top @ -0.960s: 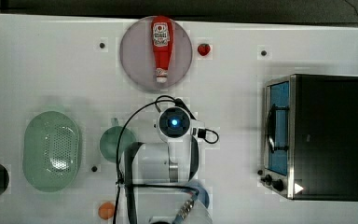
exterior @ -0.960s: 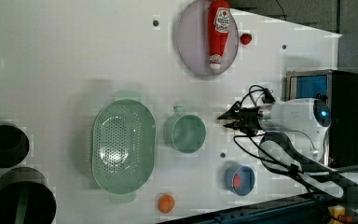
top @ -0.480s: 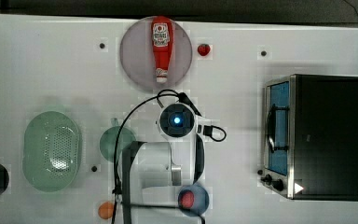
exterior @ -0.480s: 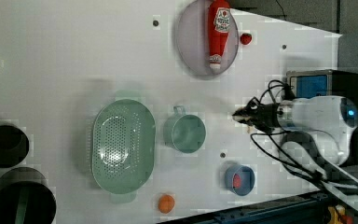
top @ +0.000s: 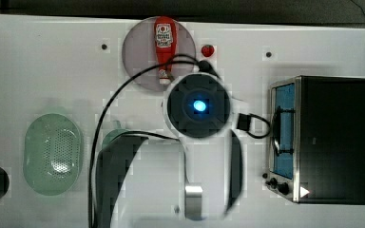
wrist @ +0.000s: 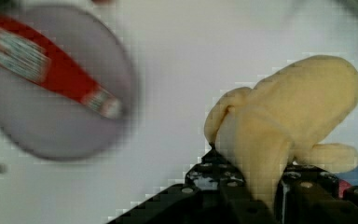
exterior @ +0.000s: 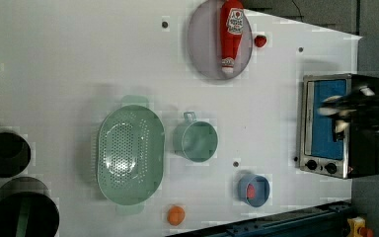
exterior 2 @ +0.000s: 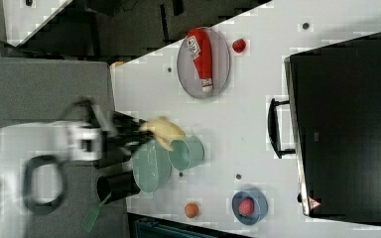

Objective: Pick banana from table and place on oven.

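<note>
The claw [wrist: 256, 186] is clamped on the banana [wrist: 284, 121], carried well above the table [top: 52, 57], so the pick looks done and the carry to the oven [top: 332, 137] is in hand. Next, the banana likely has to travel over the black top and come down inside its edges. The air between looks open; the ketchup bottle [top: 163, 45] on its plate [top: 138, 52] lies low beneath.

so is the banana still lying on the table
No, in the right view the banana is up off the table, clamped in the end effector above the green cup.
</note>
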Available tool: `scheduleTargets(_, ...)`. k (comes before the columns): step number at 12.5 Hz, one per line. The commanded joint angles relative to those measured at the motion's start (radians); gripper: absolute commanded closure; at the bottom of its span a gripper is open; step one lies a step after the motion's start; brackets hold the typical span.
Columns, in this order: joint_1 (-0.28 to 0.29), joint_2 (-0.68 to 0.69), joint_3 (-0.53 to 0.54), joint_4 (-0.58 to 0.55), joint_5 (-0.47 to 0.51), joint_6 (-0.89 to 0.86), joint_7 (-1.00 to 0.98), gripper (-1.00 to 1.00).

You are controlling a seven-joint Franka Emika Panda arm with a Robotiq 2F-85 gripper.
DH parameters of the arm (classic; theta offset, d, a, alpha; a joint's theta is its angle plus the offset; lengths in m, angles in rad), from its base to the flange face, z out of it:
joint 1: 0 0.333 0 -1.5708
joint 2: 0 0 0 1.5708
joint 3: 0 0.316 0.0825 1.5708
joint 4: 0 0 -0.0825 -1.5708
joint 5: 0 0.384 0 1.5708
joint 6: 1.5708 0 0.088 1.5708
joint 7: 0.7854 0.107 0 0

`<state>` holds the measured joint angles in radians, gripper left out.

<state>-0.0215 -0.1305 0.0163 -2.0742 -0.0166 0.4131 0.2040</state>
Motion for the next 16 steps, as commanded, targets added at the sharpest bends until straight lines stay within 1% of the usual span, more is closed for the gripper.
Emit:
scheduleTargets(1, -0.013, 0.009, -0.081, 0.097, 0.004, -0.094, 0.032, 0.61)
scheduleTargets(4, -0.023, 0.016, -0.198, 0.144, 0.003, -0.105, -0.068, 0.61)
scheduleTargets(7, -0.031, 0.044, -0.337, 0.145, -0.003, -0.101, -0.241, 0.61)
scheduleTargets(9, -0.033, 0.084, -0.43, 0.149, -0.034, -0.089, -0.402, 0.61)
scheduleTargets(12, -0.034, 0.18, -0.547, 0.173, -0.05, 0.001, -0.644, 0.61)
scheduleTargets(15, -0.037, 0.286, -0.612, 0.183, -0.049, 0.121, -0.834, 0.61)
scheduleTargets(16, -0.039, 0.318, -0.62, 0.183, -0.048, 0.146, -0.869, 0.51)
